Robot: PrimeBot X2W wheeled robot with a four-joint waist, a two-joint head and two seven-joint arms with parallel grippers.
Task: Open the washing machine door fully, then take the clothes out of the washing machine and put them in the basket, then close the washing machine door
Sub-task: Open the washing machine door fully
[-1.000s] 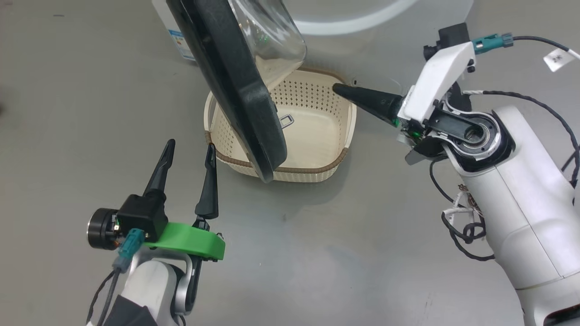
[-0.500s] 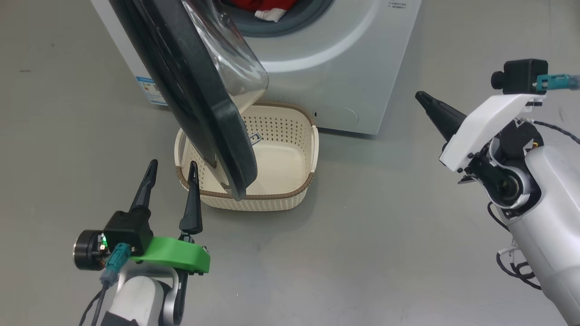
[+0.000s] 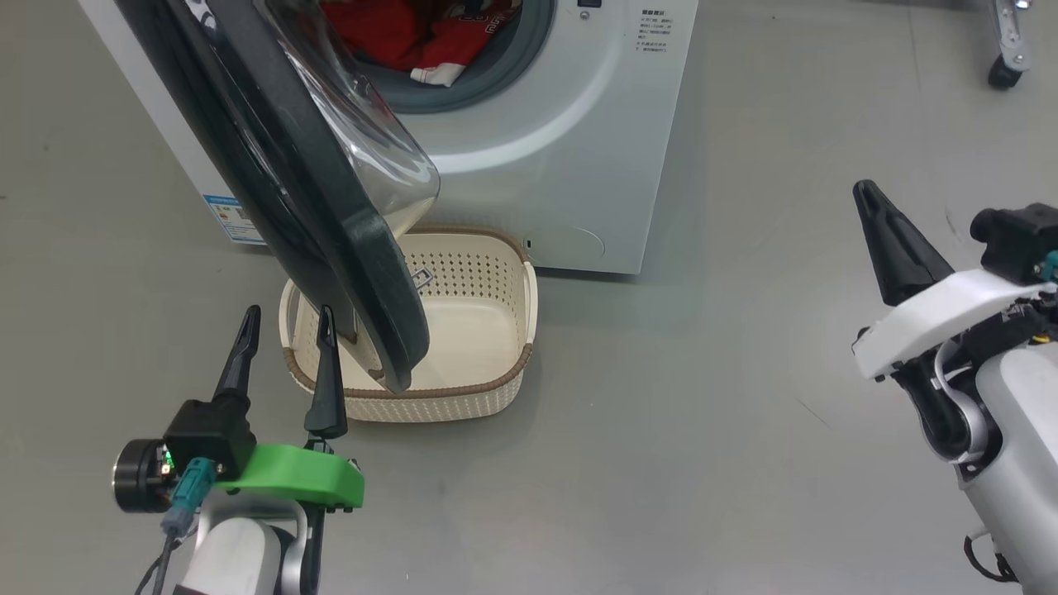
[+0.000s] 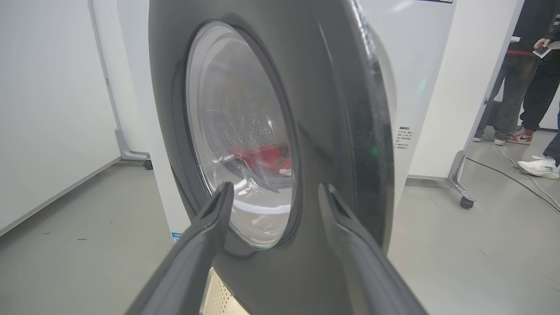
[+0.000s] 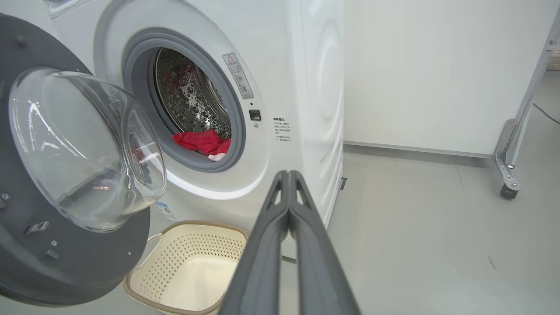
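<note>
The washing machine stands ahead with its door swung partly out over the cream basket on the floor. Red clothes lie in the drum's mouth. My left gripper is open, empty, its fingers just in front of the door's outer face near the lower rim. Off to the right, away from the machine, my right gripper is shut on nothing.
Grey floor spreads to the right of the machine. White panels on wheeled feet stand to the right and behind. A person's legs and shoes appear at the far right of the left wrist view.
The head camera has tilted up, bringing the drum and clothes into view. My right gripper has drawn back from above the basket to the right. The left gripper holds its place by the door.
</note>
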